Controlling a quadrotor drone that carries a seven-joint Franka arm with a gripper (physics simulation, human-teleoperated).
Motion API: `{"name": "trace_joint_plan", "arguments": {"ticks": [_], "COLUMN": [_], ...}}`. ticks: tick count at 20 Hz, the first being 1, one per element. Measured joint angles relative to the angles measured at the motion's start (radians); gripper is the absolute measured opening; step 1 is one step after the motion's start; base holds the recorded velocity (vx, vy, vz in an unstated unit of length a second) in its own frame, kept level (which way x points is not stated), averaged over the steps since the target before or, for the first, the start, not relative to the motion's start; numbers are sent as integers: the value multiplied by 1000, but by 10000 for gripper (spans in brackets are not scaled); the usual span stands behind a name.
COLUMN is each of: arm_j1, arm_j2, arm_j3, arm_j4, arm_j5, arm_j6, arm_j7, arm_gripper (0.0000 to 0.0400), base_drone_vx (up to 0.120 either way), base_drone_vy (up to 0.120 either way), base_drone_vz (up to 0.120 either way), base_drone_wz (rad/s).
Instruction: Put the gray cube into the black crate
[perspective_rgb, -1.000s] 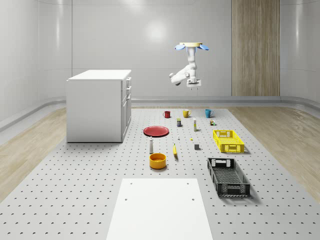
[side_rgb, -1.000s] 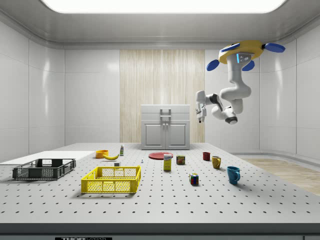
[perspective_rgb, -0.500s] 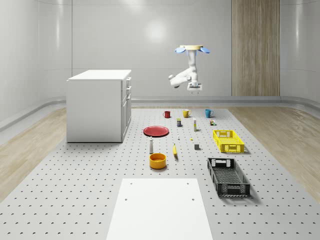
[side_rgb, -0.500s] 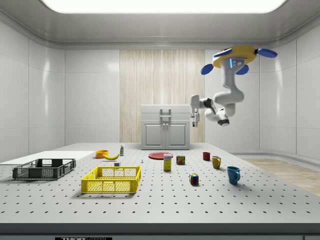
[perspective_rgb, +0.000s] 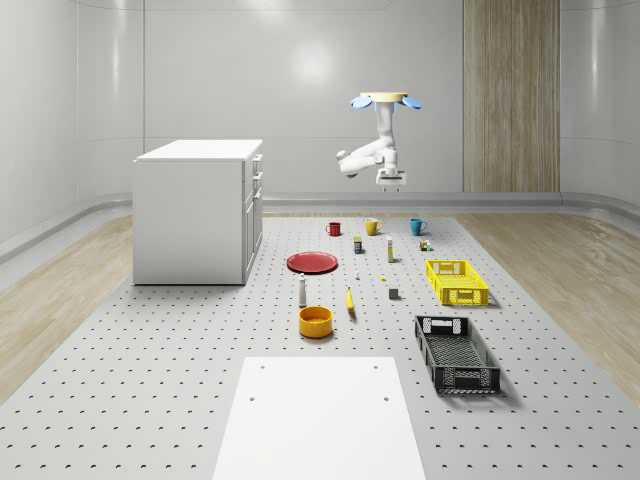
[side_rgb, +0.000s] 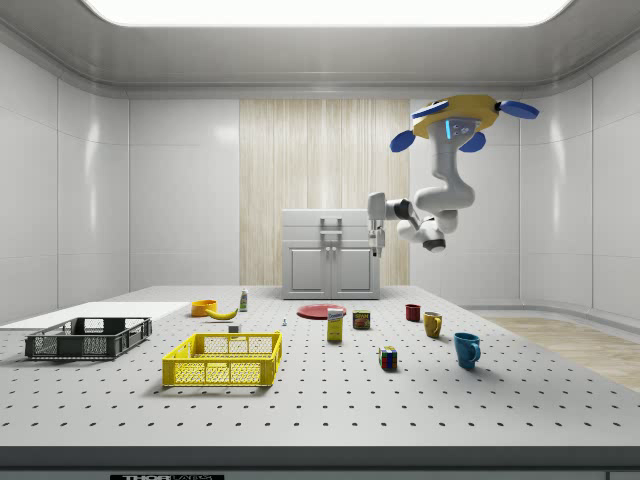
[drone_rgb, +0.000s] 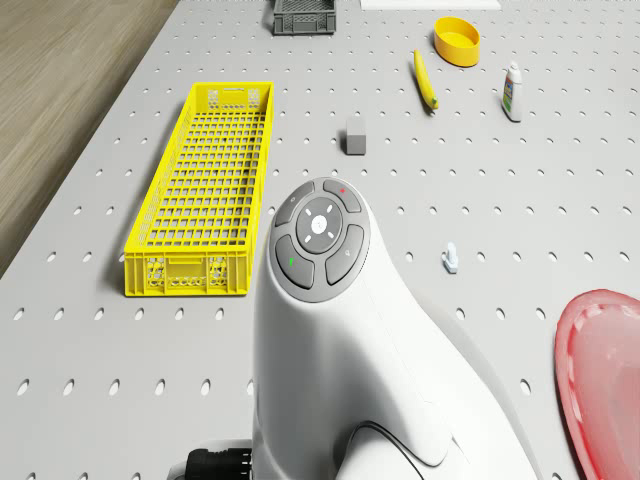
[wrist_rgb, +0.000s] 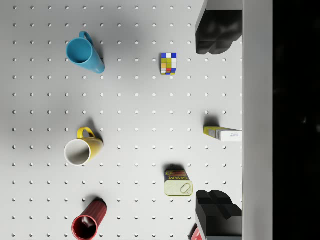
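Gripper (wrist_rgb: 215, 120): fingers spread wide, empty; drone (perspective_rgb: 385, 99) hovers high over mugs at table's far end.
Gray cube (drone_rgb: 355, 138): on table betw. yellow crate (drone_rgb: 205, 190) & banana (drone_rgb: 426, 80); likely light, rigid; pinch opp. flat sides.

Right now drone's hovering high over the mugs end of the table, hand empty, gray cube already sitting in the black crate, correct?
Not quite. The gray cube is not in the black crate; it sits on the table beside the yellow crate, as the drone view shows. The rest holds: the drone hovers high over the mugs end and the hand carries nothing.
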Motion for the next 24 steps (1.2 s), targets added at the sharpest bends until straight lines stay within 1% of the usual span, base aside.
{"name": "trace_joint_plan", "arguments": {"ticks": [19, 20, 23, 24], "arm_j1": [-31, -33, -36, -38], "arm_j2": [-91, -96, -109, -113], "arm_j3": [28, 29, 33, 34], "arm_j4": [6, 7, 8, 8], "arm_j5": [47, 49, 56, 58], "arm_j6": [83, 87, 99, 103], "arm_j7": [29, 30, 34, 35], "arm_gripper": [400, 400, 400, 400], "base_drone_vx": [120, 120, 120, 120], "base_drone_vy": [0, 0, 0, -80], "base_drone_vz": [0, -40, -120, -120], "base_drone_wz": [0, 0, 0, 0]}}
